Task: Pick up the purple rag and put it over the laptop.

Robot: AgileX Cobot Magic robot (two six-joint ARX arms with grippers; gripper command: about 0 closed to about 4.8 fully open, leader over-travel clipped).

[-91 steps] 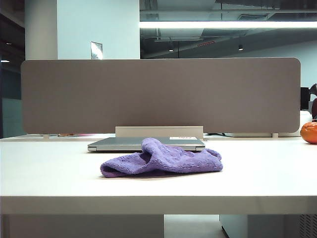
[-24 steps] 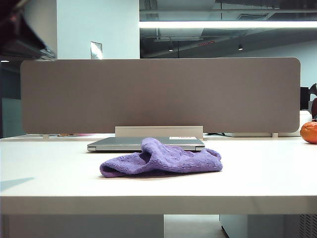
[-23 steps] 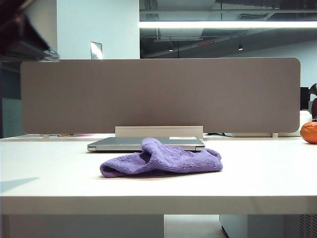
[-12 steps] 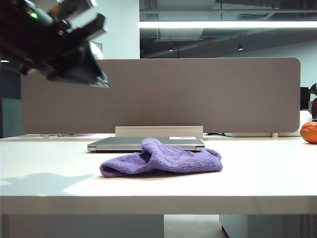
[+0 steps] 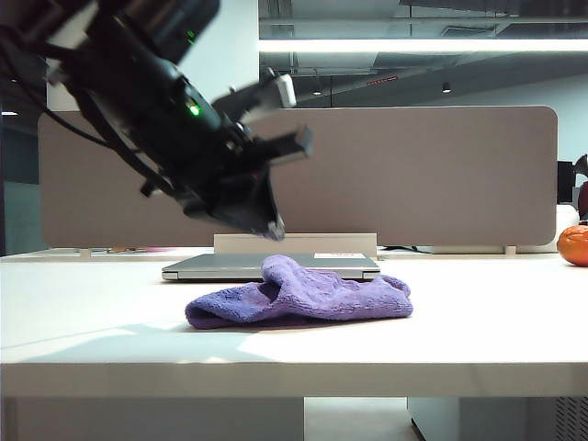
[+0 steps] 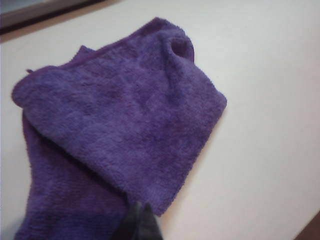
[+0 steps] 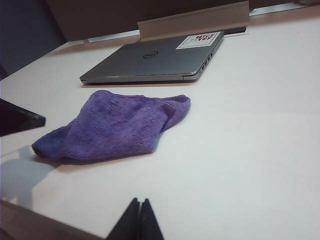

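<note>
The purple rag (image 5: 301, 297) lies crumpled on the white table (image 5: 110, 322), just in front of the closed silver-grey laptop (image 5: 220, 267). My left gripper (image 5: 273, 225) hangs shut in the air above the rag's left half, not touching it. In the left wrist view the rag (image 6: 115, 125) fills most of the picture, with the shut left gripper (image 6: 141, 206) over its near edge. The right wrist view shows the rag (image 7: 115, 127) and the laptop (image 7: 150, 62) from farther back, and my right gripper (image 7: 139, 201) is shut with nothing in it. The right arm is out of the exterior view.
A white rectangular bar (image 5: 294, 244) stands behind the laptop, in front of a grey divider panel (image 5: 413, 175). An orange round object (image 5: 574, 245) sits at the table's far right edge.
The left arm has swung in from the upper left corner and come down toward the rag. The rag and laptop have not moved.
</note>
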